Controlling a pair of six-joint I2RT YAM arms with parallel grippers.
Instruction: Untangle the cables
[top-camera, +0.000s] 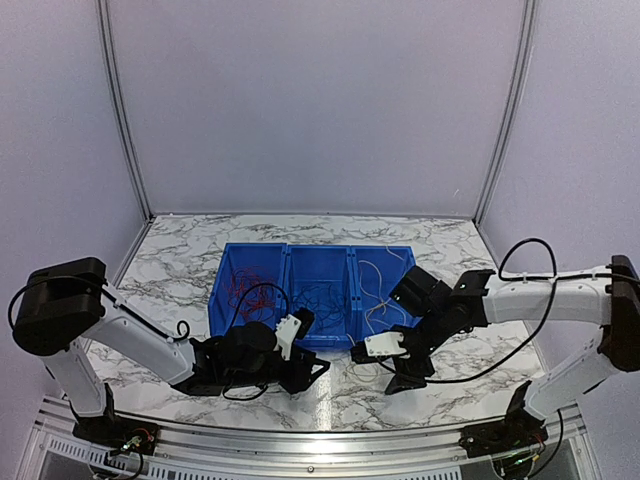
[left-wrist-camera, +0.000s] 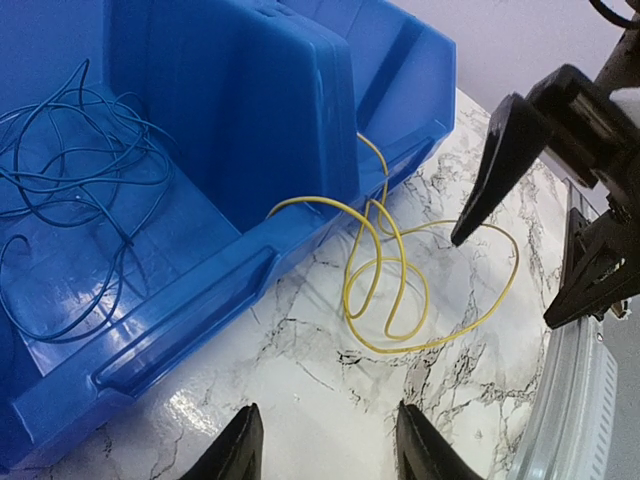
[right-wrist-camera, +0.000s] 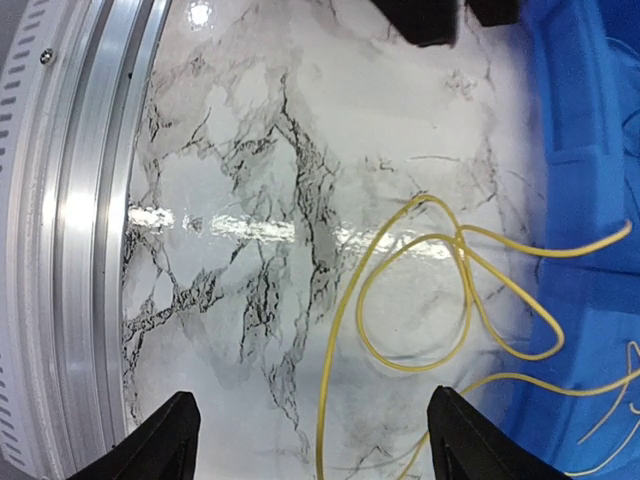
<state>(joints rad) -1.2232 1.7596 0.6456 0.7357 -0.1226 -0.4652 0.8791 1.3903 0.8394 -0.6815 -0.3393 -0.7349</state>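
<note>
The blue bin (top-camera: 318, 344) sat in the middle of the marble tabletop (top-camera: 175, 262). The red cables (top-camera: 245, 285) lay in its left compartment, the dark blue cables (left-wrist-camera: 75, 170) in the middle one, and the yellow cables (top-camera: 378, 288) in the right one. A yellow cable (right-wrist-camera: 358, 320) lay in loose loops on the tabletop just near of the bin, with strands reaching over its near wall.

The left end effector (left-wrist-camera: 325, 450) hovered low over the bare marble beside those loops. Its fingers were partly apart and gripped nothing. The right end effector (right-wrist-camera: 315, 450) faced it from the right with its jaws spread wide. One yellow strand ran between the jaws, but they were not closed on it.
</note>
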